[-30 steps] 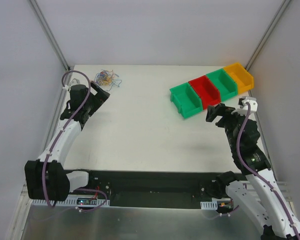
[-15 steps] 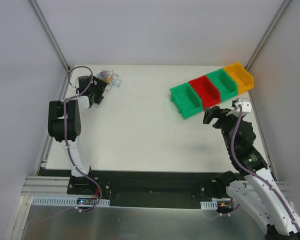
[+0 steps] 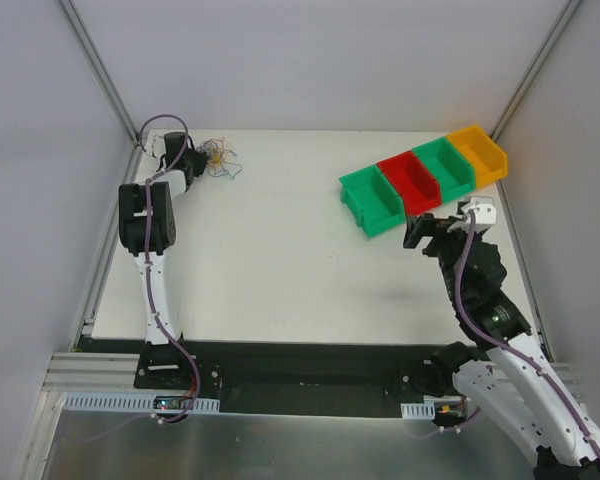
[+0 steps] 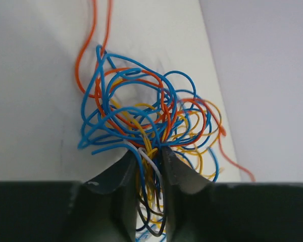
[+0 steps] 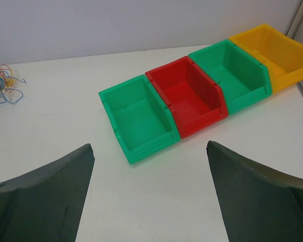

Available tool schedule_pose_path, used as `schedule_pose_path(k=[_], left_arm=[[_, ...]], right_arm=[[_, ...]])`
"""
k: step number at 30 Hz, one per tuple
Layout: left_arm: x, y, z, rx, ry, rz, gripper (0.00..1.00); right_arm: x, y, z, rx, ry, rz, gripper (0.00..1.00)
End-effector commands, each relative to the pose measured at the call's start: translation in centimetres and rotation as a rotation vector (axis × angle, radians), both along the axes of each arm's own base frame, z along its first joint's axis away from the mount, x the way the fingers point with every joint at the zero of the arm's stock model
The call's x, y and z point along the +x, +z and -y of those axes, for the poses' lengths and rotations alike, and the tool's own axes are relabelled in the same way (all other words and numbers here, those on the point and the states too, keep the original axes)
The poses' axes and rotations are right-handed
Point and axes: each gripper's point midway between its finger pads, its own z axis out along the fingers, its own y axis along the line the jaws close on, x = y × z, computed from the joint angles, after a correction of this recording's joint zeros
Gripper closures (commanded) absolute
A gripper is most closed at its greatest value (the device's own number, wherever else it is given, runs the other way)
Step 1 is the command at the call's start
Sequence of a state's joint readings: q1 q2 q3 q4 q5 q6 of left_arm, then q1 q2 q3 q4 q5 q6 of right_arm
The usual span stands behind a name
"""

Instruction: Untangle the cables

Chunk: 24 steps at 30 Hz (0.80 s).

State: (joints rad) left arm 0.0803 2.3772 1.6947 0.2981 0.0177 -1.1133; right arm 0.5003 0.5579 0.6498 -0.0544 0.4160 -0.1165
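Nipped between the nearly closed jaws of the left gripper: a few strands of the cables, bunched in a blue, orange and yellow knot at the far left corner of the counter. Spread wide around nothing: the jaws of the right gripper, near a row of bins, well apart from that knot.

My cables were blue, orange, yellow and white; my left claw was dark grey. The white surface carried bins coloured green, red, green, yellow.
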Motion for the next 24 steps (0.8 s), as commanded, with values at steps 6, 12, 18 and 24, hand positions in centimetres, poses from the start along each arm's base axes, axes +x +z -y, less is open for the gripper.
schedule_pose_path(k=[6,12,18,24], left_arm=[[-6.7,2.2,3.0,0.072,-0.191,-0.071,1.0],[-17.7,5.4,11.3,0.006,-0.415,-0.057,1.0],[-28.9,6.3,18.4,0.045,-0.627,-0.031,1.0],[-36.8,5.3,23.2,0.052,-0.835,-0.021,0.71]], right_arm=[[2.4,-1.2,-2.6,-0.063,0.074,-0.092,0.04],[4.1,-4.1,-7.2,-0.098,0.256,-0.254,0.04],[4.9,-6.5,-12.8,-0.043,0.404,-0.349,0.04],[3.2,-7.9,-18.2,0.057,0.517,-0.413,0.01]])
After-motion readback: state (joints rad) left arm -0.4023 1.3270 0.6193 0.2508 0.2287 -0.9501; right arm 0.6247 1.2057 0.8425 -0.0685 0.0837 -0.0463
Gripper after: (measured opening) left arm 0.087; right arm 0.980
